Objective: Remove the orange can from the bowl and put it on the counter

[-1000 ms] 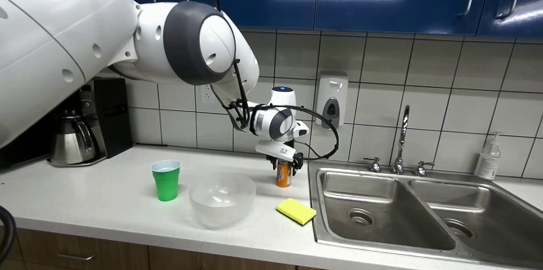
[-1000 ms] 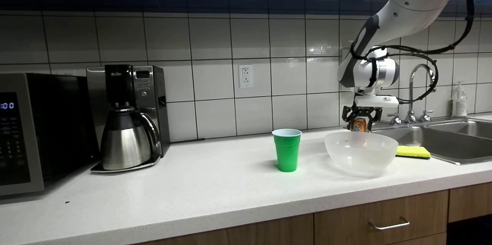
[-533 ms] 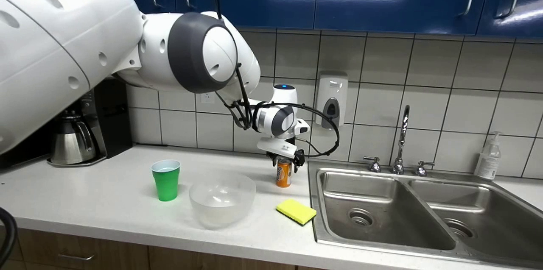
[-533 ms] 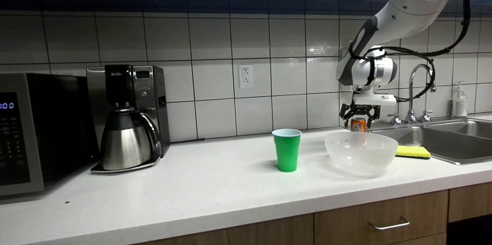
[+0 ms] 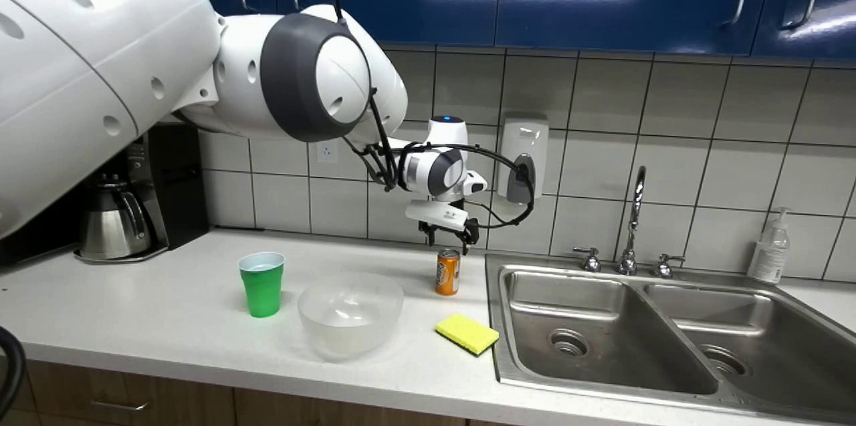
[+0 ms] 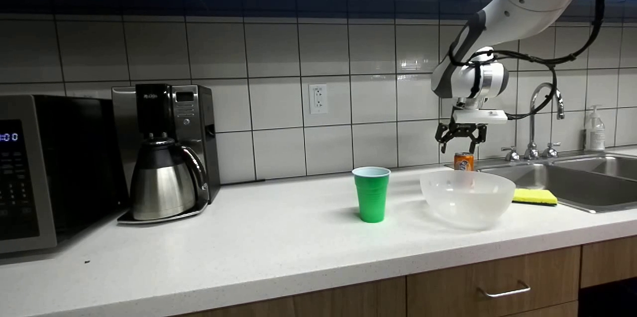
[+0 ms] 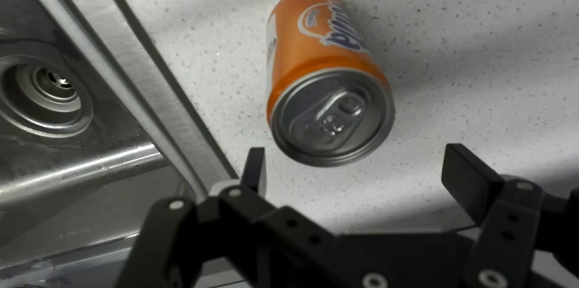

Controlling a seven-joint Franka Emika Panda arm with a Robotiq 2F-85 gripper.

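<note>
The orange can [image 5: 448, 272] stands upright on the white counter [image 5: 200, 299], between the bowl and the sink. In an exterior view the can [image 6: 464, 161] shows behind the bowl, its lower part seen dimly through the bowl's wall. The clear bowl [image 5: 351, 332] is empty; it also shows in an exterior view [image 6: 468, 202]. My gripper [image 5: 448, 247] is open and empty, a little above the can's top, as seen in both exterior views [image 6: 457, 151]. In the wrist view the can [image 7: 312, 48] lies ahead of the spread fingers [image 7: 355, 161], its silvery top facing the camera, untouched.
A yellow sponge [image 5: 467, 334] lies in front of the can, by the edge of the steel sink [image 5: 495, 319]. A green cup [image 5: 262, 285] stands on the bowl's left. A coffee maker [image 6: 169, 158] and microwave [image 6: 59, 172] stand farther along. A soap dispenser [image 5: 521, 158] hangs behind the gripper.
A second ago the fingers were around the can's upper part. My gripper has risen off it and now hangs above it. The can, bowl, cup and sponge have not moved.
</note>
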